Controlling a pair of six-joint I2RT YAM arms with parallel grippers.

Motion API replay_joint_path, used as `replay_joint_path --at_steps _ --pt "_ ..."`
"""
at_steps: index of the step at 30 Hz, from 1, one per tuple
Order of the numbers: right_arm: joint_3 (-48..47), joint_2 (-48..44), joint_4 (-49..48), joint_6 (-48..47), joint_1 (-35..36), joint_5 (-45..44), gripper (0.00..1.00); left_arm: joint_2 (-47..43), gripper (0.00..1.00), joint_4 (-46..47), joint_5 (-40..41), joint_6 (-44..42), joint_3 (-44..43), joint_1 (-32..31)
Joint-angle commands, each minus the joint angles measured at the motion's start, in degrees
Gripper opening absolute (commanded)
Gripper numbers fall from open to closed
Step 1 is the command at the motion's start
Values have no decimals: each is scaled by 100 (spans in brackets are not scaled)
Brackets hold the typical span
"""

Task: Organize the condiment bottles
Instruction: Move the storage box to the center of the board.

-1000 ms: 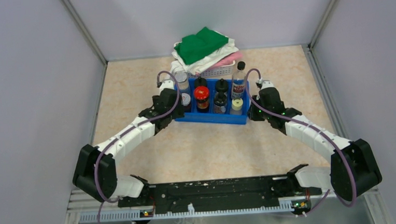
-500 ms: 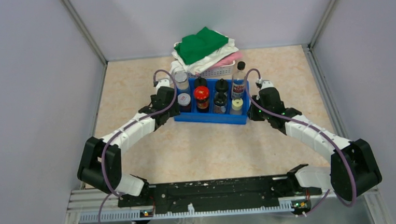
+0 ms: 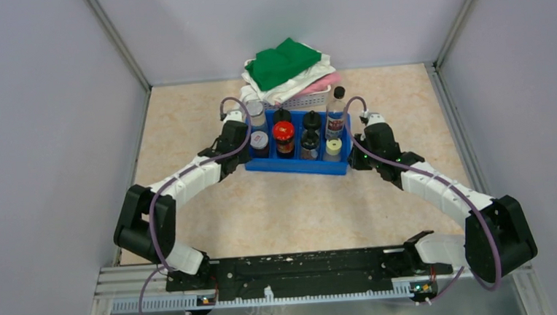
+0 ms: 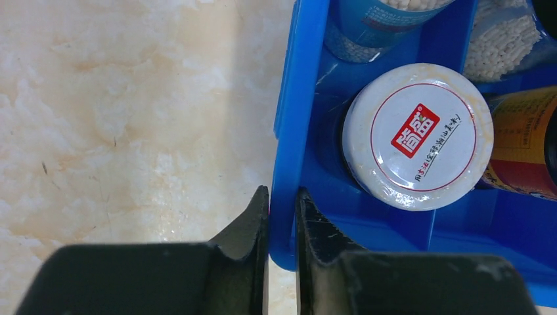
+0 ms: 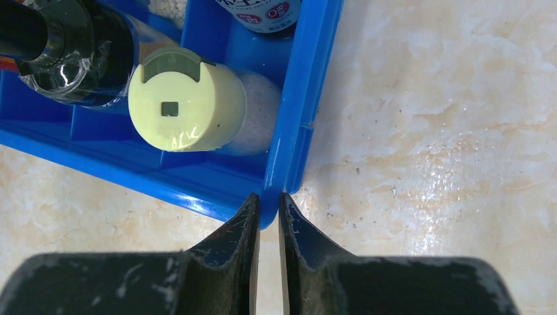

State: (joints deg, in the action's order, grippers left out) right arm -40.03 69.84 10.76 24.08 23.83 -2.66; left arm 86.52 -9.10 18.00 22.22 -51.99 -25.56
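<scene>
Grey walls [image 3: 41, 143] enclose a beige marbled tabletop [image 3: 286, 208]; at centre, left gripper [image 4: 282, 220] and right gripper [image 5: 269, 213] pinch the blue tray [image 3: 294, 168] by its ends.

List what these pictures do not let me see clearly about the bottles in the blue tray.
Top view: labels on the condiment bottles are too small to read.
Left wrist view: the blue-labelled bottle is cut off by the top edge, cap unseen.
Right wrist view: the dark bottle is cut off by the left edge.
</scene>
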Motion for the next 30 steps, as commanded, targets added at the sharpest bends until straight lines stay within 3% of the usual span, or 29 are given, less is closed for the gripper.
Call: replay_joint_path --at_steps 1,12,30 --pt "180 138 163 -166 -19 -131 12 131 11 -179 -114 37 -80 29" --pt "225 36 265 -158 -26 -95 3 -310 8 -474 -322 239 277 29" --pt "546 -486 584 11 38 -112 0 -1129 9 -617 -690 511 957 -27"
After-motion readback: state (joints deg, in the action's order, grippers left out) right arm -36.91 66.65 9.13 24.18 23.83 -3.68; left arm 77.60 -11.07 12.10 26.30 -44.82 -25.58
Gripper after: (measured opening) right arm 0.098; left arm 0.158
